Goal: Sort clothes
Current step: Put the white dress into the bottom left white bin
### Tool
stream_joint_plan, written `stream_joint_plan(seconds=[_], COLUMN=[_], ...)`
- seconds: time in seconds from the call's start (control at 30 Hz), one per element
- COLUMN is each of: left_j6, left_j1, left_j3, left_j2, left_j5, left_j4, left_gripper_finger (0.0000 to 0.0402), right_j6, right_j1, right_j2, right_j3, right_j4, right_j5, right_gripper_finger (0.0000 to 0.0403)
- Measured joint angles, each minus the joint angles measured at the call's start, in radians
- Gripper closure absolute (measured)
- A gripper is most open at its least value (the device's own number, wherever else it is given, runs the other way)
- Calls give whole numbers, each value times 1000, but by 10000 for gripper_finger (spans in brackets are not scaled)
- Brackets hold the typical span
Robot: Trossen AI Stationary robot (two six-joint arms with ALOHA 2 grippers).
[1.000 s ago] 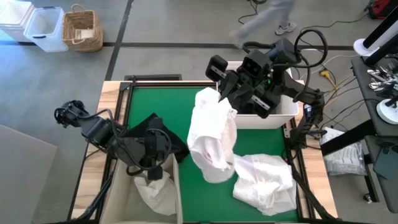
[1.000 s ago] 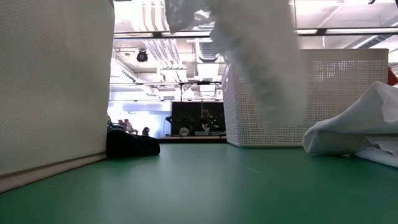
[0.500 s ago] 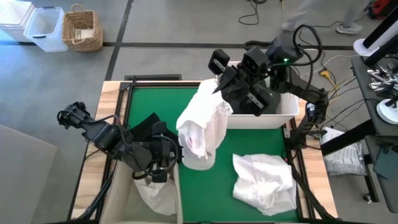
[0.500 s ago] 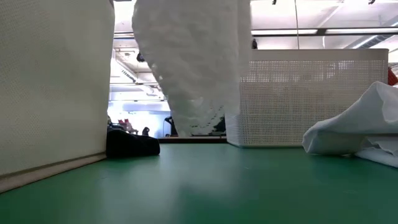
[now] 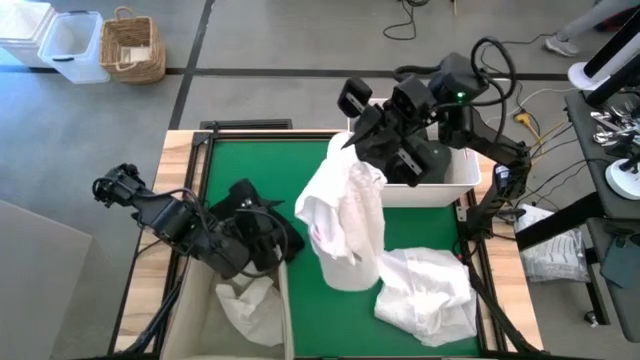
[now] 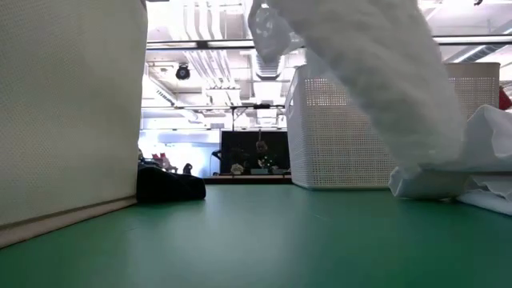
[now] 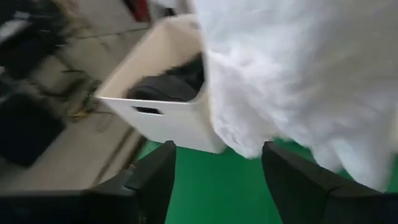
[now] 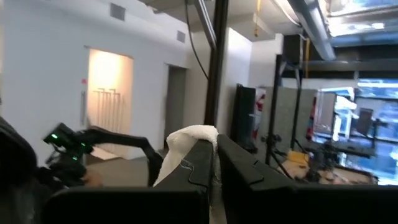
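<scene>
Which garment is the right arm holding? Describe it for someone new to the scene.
Start at the white perforated basket at the green mat's far right. Just in front of it, a white garment hangs from the right claw, its lower end hanging above the mat. Unlike the crumpled white pile beside it, this one is lifted off the table.

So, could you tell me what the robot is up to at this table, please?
It is sorting laundry. The right gripper is shut on a white garment, holding it up over the green table beside the white basket; its lower end hangs near a second white garment lying on the mat. The left gripper is open near the beige bin, which already holds a white piece. A dark garment lies on the table beside the bin.
</scene>
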Motion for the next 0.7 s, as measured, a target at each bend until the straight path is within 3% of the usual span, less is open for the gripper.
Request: stream_joint_plan(seconds=[0.07, 0.5, 0.7], left_j6=[26, 117, 106], left_j1=[0, 15, 31], left_j3=[-1, -33, -32], left_j2=[0, 48, 73], left_j5=[47, 78, 22], left_j4=[14, 180, 241], left_gripper_finger=[173, 144, 115], right_j6=[-35, -134, -140], right_j1=[0, 0, 0], right_j2=[0, 1, 1], right_j3=[-1, -2, -2], right_j4=[-37, -78, -78], right_j5=[21, 95, 95], right_gripper_finger=[390, 390, 390])
